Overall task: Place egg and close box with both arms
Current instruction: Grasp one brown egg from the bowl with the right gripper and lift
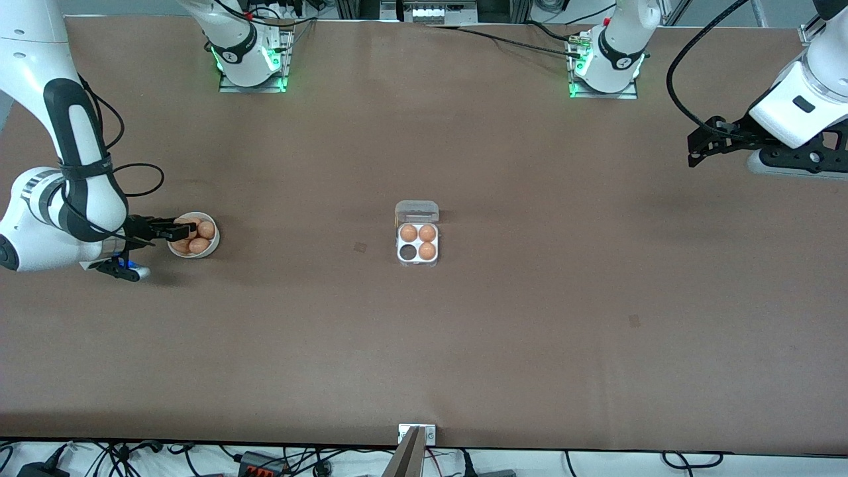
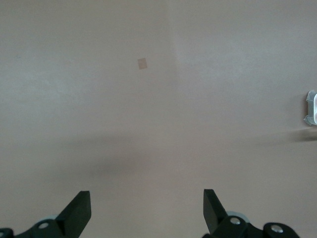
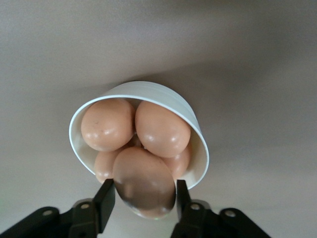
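Nearest the front camera, at mid-table: the box (image 1: pixel 417 242), lid flung open and lying flat on the side away from the camera. Three eggs seated in its cells, one cell bare and dark, the one nearer the camera toward the right arm's end.

Over at the right arm's end of the table (image 1: pixel 424 344): a white bowl (image 1: pixel 211 246) heaped with eggs. Right end effector (image 1: pixel 187 230) down in that bowl, fingers (image 3: pixel 105 198) closing in on both sides of the topmost egg (image 3: pixel 144 182) — not yet clamped on it, right at the bowl's rim (image 3: pixel 143 87).

Left end effector (image 2: pixel 147 210) waiting high over bare table at the left arm's end, fingers spread wide, nothing between them.
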You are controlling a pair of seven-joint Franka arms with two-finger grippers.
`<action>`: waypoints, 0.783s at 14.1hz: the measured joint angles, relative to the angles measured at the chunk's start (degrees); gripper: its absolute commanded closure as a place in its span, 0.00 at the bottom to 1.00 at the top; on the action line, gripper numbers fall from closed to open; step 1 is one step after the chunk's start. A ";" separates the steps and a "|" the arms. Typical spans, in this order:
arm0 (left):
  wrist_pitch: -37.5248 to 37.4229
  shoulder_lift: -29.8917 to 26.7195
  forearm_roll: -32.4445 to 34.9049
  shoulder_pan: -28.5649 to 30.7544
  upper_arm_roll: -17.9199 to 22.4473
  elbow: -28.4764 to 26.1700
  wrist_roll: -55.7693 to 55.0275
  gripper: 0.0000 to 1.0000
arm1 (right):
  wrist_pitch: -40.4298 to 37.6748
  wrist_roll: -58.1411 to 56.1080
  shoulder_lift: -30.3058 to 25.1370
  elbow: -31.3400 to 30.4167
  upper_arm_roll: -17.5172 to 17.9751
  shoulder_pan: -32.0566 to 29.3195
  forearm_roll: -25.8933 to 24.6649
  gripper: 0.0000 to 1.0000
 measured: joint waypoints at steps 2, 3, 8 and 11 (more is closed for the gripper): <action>0.00 0.00 0.00 0.00 0.00 0.00 0.00 0.00 | -0.01 -0.02 -0.01 0.00 0.05 0.00 0.09 0.51; 0.00 0.00 0.00 -0.01 0.00 0.00 0.00 0.00 | -0.02 -0.04 0.00 0.00 0.09 0.00 0.11 0.55; 0.00 0.00 0.00 -0.01 -0.02 0.00 0.00 0.00 | -0.10 -1.53 -0.05 0.09 0.20 0.00 0.15 0.70; 0.00 0.00 0.00 -0.01 -0.02 0.00 0.00 0.00 | -0.09 -3.00 -0.05 0.32 0.30 0.00 0.15 0.74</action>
